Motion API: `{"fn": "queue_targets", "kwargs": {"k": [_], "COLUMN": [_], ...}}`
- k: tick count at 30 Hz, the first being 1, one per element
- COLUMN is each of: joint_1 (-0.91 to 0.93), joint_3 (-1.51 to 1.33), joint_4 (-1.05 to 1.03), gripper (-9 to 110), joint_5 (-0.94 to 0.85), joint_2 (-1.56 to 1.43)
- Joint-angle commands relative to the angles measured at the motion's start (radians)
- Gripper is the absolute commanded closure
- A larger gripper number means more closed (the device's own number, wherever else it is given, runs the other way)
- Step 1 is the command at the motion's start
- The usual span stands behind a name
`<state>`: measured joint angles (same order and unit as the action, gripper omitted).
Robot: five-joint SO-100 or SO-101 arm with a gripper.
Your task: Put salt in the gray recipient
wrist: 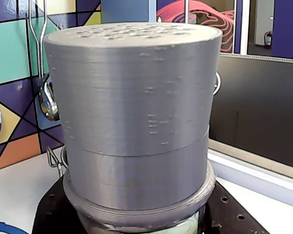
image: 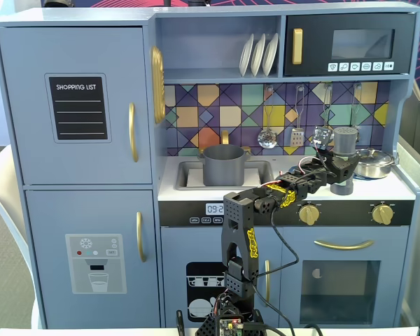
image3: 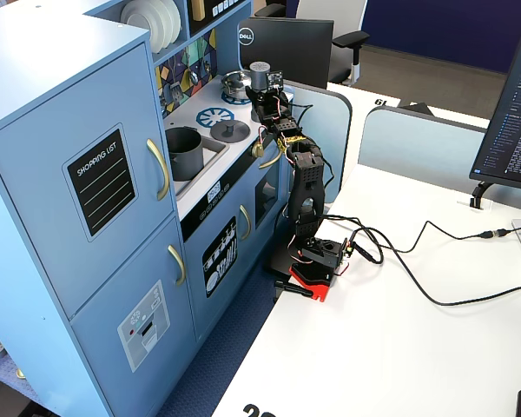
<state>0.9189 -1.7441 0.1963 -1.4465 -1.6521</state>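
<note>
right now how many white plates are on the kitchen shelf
3, standing on edge side by side in the open shelf beside the microwave: left plate, middle plate, right plate. More could be hidden behind them.

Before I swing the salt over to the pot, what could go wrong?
1. The gripper appears to hold the salt around its middle, but the tall shaker might tip in a quick move.
2. The lid lies on the counter between salt and pot; a low path could knock it.
3. The pan sits right beside the salt; a wide swing may bump it.
</note>
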Motion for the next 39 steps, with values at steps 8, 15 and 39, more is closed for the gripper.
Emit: {"fn": "queue_targets", "kwargs": {"k": [8, 15, 39], "joint_1": [0.044, 0.081, -0.799], "joint_3": [-0.084, -0.272, -1.255], "joint_4": [0.077, -0.066, -1.413], "gripper": [40, 45, 101], "joint_5": [-0.055, -0.118, -0.097], "joint_2": [-0.086, -0.356, -1.566]}}
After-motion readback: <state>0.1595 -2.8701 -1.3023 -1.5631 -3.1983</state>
